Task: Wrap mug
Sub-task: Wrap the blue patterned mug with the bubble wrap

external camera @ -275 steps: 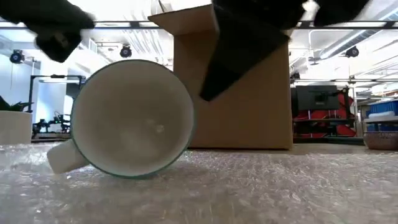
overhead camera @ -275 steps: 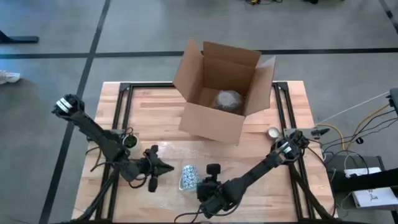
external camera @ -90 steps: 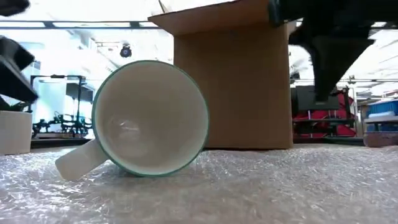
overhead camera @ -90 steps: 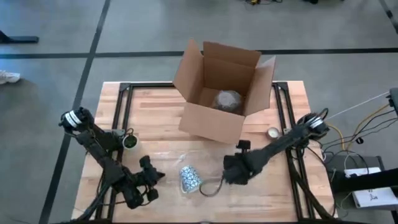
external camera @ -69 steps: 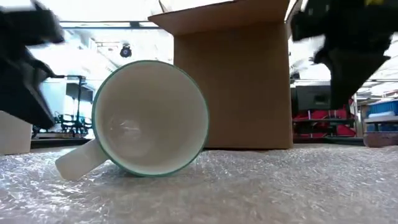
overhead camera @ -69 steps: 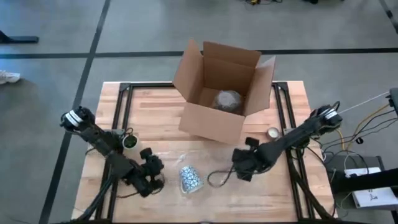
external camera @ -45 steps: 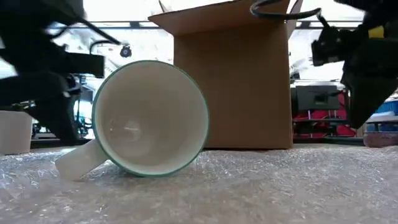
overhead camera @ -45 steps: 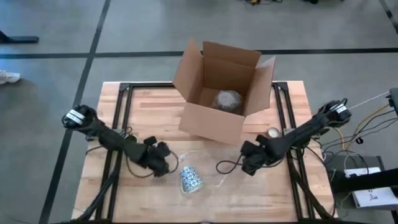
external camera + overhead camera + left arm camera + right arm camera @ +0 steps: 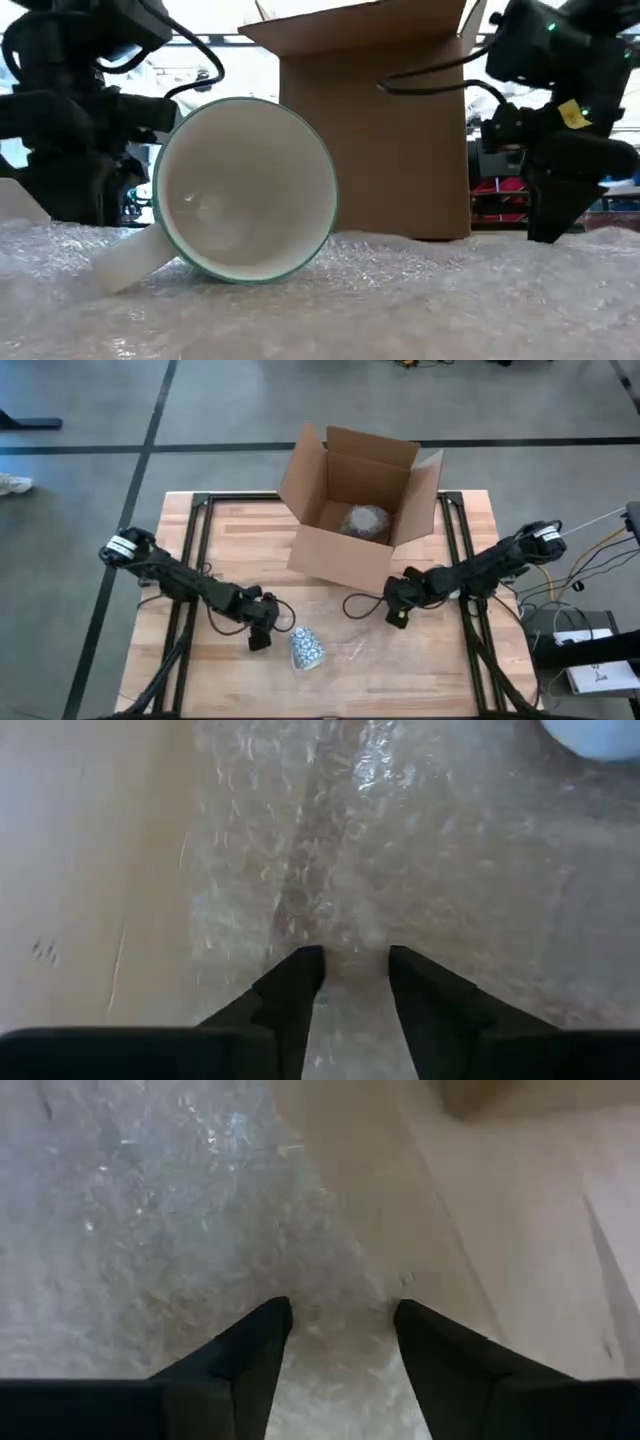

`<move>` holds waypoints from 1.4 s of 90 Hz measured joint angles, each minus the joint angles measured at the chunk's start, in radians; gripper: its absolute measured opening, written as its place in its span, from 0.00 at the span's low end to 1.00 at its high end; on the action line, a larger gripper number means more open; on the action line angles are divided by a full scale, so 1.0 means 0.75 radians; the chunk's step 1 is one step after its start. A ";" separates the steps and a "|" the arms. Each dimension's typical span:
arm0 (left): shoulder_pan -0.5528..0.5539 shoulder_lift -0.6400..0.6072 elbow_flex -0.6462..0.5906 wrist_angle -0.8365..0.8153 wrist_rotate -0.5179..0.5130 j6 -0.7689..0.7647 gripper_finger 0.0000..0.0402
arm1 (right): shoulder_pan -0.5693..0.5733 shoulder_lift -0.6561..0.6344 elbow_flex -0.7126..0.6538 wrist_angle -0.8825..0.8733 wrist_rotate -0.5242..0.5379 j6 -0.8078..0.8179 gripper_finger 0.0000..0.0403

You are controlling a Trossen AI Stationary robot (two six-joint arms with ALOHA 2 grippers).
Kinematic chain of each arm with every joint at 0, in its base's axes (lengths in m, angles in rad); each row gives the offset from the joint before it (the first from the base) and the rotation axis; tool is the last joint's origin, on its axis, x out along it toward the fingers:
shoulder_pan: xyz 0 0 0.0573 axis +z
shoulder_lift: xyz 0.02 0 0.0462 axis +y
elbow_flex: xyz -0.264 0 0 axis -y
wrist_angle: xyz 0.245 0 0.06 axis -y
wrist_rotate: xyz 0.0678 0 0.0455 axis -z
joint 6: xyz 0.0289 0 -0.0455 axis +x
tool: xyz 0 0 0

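Note:
A white mug (image 9: pixel 307 648) with a patterned outside lies on its side on a sheet of clear bubble wrap (image 9: pixel 345 645), mouth toward the near edge; its side and handle (image 9: pixel 125 265) rest on the wrap. My left gripper (image 9: pixel 262 628) points down at the wrap's far left part, open, with wrap (image 9: pixel 400 840) showing between its fingers (image 9: pixel 290 985). My right gripper (image 9: pixel 395 610) points down at the wrap's far right corner, open, its fingers (image 9: pixel 255 1340) on either side of the wrap's edge (image 9: pixel 340 1270). Neither holds anything. My left gripper has its fingertips down at the bubble wrap, left of the mug; I cannot tell whether they touch it. My right gripper has its fingertips down at the wrap's far right edge; I cannot tell whether they touch it.
An open cardboard box (image 9: pixel 330 550) stands on the far half of the table, just behind the wrap, with a wrapped bundle (image 9: pixel 366 522) inside. Bare wood lies left and right of the wrap. Cables trail from both arms.
Both grippers have gone from beside the mug toward the far edge of the table and come down at the wrap's far side, the left one also moving right toward the mug, the right one moving right toward the box. The mug has stayed lying on the wrap.

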 joint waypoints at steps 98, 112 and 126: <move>-0.013 -0.167 0.376 -0.540 0.022 0.038 0.22 | 0.215 -0.014 0.264 0.347 -0.019 -0.297 0.43; -0.014 -0.195 0.373 -0.503 -0.208 0.160 0.26 | 0.344 0.185 0.275 0.680 0.101 -0.233 0.43; 0.006 -0.160 0.278 -0.349 -0.380 0.183 0.26 | 0.432 0.433 0.373 0.949 0.326 -0.235 0.40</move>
